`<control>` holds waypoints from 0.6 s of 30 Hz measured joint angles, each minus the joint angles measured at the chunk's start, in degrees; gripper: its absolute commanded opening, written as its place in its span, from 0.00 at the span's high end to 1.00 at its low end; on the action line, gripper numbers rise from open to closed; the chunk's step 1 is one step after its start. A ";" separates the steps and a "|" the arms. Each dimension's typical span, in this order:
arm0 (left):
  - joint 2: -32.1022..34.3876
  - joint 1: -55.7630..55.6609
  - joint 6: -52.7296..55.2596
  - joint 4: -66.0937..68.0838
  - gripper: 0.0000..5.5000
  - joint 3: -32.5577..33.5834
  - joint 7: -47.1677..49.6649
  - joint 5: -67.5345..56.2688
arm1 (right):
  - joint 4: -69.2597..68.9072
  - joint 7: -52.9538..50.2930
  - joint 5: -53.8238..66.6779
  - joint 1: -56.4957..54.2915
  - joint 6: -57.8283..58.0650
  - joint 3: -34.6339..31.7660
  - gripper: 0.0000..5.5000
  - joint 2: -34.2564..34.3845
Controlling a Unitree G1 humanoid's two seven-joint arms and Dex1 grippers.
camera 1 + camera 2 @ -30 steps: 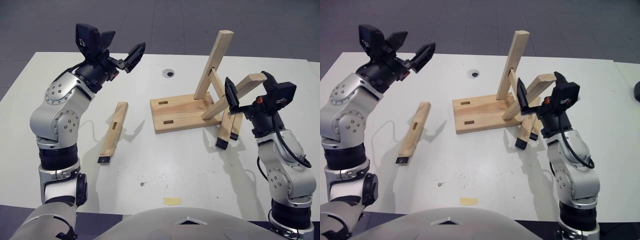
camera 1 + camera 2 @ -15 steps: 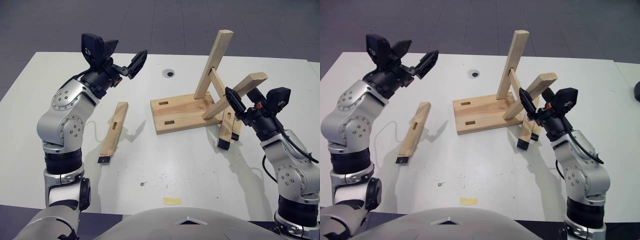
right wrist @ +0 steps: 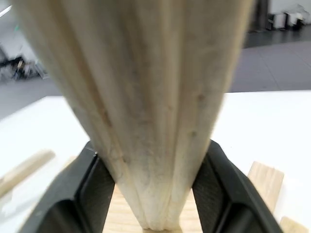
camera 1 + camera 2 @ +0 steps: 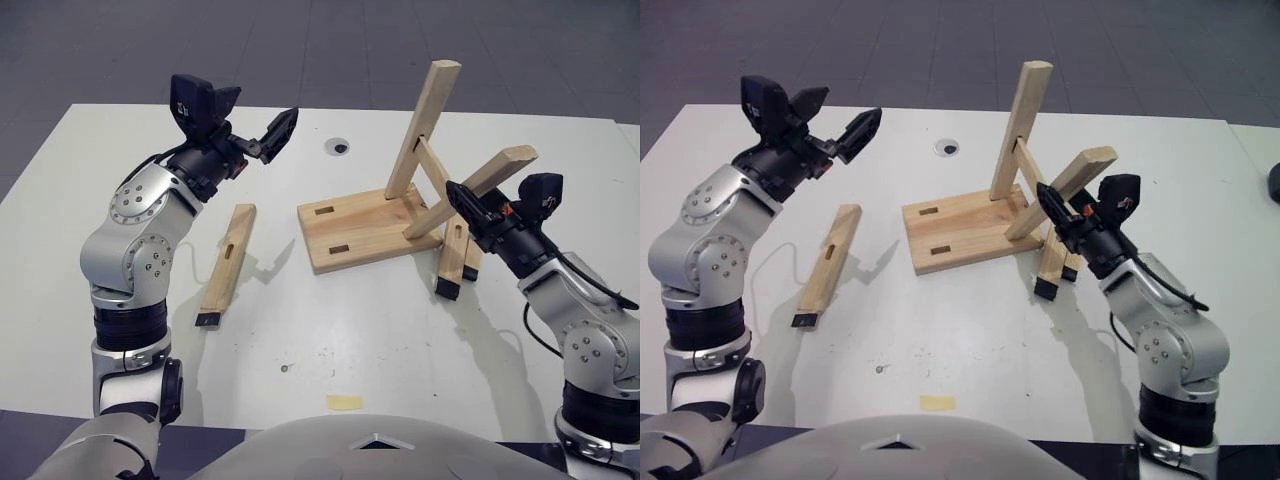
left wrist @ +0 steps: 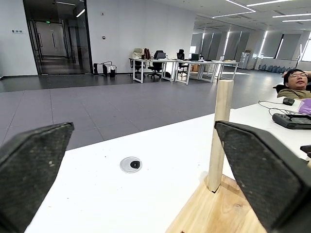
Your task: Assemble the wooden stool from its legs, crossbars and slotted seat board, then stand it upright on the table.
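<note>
- While the right gripper (image 4: 465,198) clamps the slanted leg (image 4: 497,168) between its pads (image 3: 85,194), I judge it is steadying that leg against the seat board (image 4: 355,232) lying flat just ahead of it.
- The left gripper (image 4: 255,114) hangs open and empty; the loose leg (image 4: 228,260) lies flat below it, probably awaiting pickup.
- Everything rests on the white table (image 4: 350,340); a grey-floored open office with desks (image 5: 165,65) stretches beyond.

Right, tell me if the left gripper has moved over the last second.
Yes: the left gripper has sunk slightly and shifted toward the table's cable hole.
</note>
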 measured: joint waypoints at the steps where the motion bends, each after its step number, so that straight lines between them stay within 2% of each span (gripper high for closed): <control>1: -0.02 0.00 -0.05 0.04 0.02 -0.15 -0.15 0.02 | 2.00 4.33 -0.23 -0.82 -1.09 0.57 0.62 -1.59; 5: -0.29 -0.03 -0.26 1.48 0.02 -1.36 -0.99 0.72 | 11.15 19.91 -1.39 -6.26 -4.54 3.95 0.62 -5.29; 9: -1.30 -0.09 -0.38 1.98 0.02 -2.25 -1.47 1.69 | 19.91 29.07 -4.65 -14.00 -8.13 9.56 0.63 -3.95; 10: -1.41 -0.11 -0.39 2.08 0.02 -2.53 -1.66 1.76 | 21.87 29.85 -6.13 -15.60 -9.76 10.62 0.56 -3.03; 13: -1.57 -0.16 -0.39 2.54 0.02 -2.87 -2.40 2.08 | 26.03 29.06 -10.32 -19.72 -15.06 11.65 0.49 -0.55; 18: -1.55 -0.14 -0.40 3.42 0.02 -2.69 -2.69 2.39 | 25.70 21.90 -11.28 -23.13 -20.03 6.47 0.35 2.77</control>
